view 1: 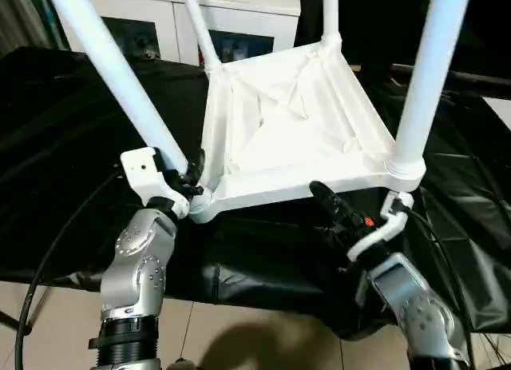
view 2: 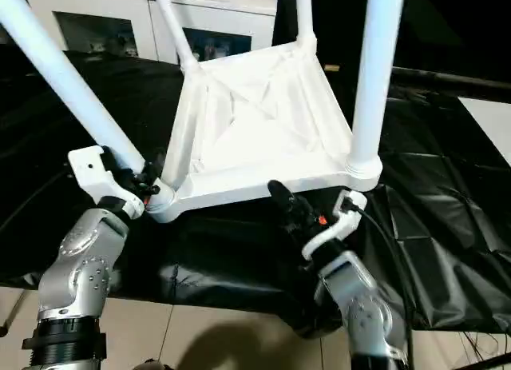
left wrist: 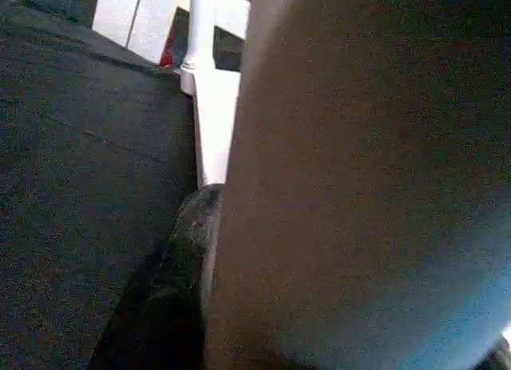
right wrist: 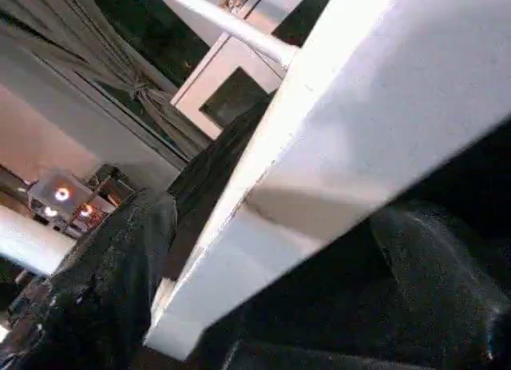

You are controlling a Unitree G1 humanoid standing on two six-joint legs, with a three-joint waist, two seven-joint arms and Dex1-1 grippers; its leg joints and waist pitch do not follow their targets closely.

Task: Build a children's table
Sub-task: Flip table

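The large work table draped in black cloth [view 1: 72, 146] is seen under the small white plastic children's table [view 1: 295, 122], which is laid upside down with four tubular legs raised. The near-left leg [view 1: 120, 74] is pinched by the left gripper [view 1: 188, 177]. The right gripper [view 1: 326, 199] is spread beside the tabletop's near edge.

The children's table [view 1: 295, 122] looks like smooth, faintly glossy white plastic, resting on a creased, slightly shiny black cloth [view 1: 72, 146], while the robot's forearms [view 1: 140, 262] are brushed silver metal.
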